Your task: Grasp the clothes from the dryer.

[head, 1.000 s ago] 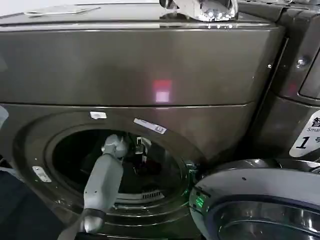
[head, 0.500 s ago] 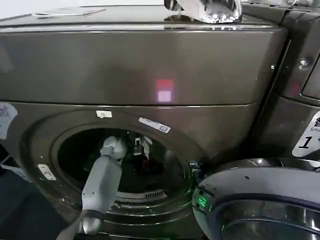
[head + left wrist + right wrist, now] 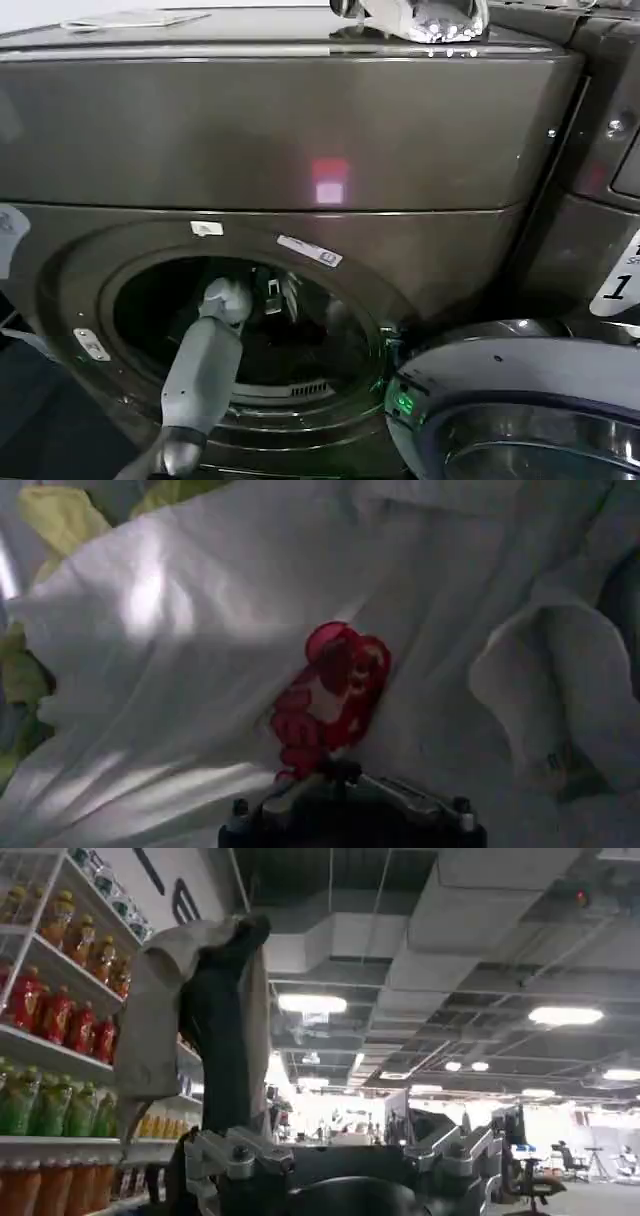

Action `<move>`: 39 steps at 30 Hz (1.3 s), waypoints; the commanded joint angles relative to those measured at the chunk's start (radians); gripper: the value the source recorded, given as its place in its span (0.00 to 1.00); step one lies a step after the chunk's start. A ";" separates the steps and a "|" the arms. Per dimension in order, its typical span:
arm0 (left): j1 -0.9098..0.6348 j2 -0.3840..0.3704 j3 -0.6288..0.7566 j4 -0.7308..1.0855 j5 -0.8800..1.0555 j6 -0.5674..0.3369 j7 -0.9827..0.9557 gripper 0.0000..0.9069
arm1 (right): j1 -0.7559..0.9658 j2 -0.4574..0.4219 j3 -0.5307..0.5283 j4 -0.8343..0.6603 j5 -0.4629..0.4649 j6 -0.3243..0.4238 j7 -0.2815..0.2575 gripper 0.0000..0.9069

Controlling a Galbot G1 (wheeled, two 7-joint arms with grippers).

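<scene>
One arm, the left, reaches through the dryer porthole; the left gripper sits inside the dark drum, its grip state indeterminable. Just before it lie the clothes, white fabric with a red print. The open door stands alongside. Right gripper: raised toward ceiling, state unclear.

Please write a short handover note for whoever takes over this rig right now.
Left claw: reached in through the dryer porthole; whether it is open or shut cannot be told.
Right claw: parked, pointing at ceiling and shelves.
Clothes: white fabric with a red print, yellow-green behind, in the drum right before the left claw.
Done: arm is inside.
Left: grip the clothes and pull them out.
</scene>
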 commanded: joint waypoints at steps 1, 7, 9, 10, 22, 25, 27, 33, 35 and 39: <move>0.012 0.001 -0.021 -0.093 -0.149 0.028 -0.140 0.00 | 0.000 0.001 0.000 0.007 0.008 -0.005 0.001 1.00; 0.061 -0.008 -0.061 -0.183 -0.323 0.070 -0.437 0.00 | 0.000 0.006 -0.003 0.018 0.008 -0.007 0.001 1.00; 0.089 -0.008 -0.061 -0.224 -0.354 0.085 -0.497 0.00 | 0.000 0.006 -0.004 0.029 0.011 -0.017 0.002 1.00; 0.091 -0.011 -0.062 -0.228 -0.364 0.096 -0.530 0.00 | 0.003 0.007 -0.002 0.045 0.039 -0.033 0.006 1.00; 0.143 -0.077 -0.086 -0.287 -0.548 0.189 -1.078 0.00 | 0.007 0.007 -0.010 0.080 0.039 -0.093 0.040 1.00; 0.149 -0.102 -0.064 -0.310 -0.648 0.228 -1.240 0.00 | 0.011 0.007 -0.017 0.079 0.038 -0.091 0.042 1.00; 0.163 -0.111 -0.059 -0.340 -0.755 0.240 -1.272 0.00 | 0.011 0.008 -0.018 0.078 0.039 -0.090 0.040 1.00; 0.179 -0.161 -0.063 -0.405 -0.832 0.249 -1.399 0.00 | 0.015 0.010 -0.020 0.088 0.045 -0.096 0.033 1.00; 0.185 -0.161 -0.066 -0.417 -0.833 0.250 -1.419 0.00 | 0.015 0.013 -0.011 0.128 0.096 -0.161 0.037 1.00; 0.191 -0.161 -0.067 -0.422 -0.846 0.241 -1.426 0.00 | 0.012 0.009 -0.025 0.104 0.051 -0.061 0.027 1.00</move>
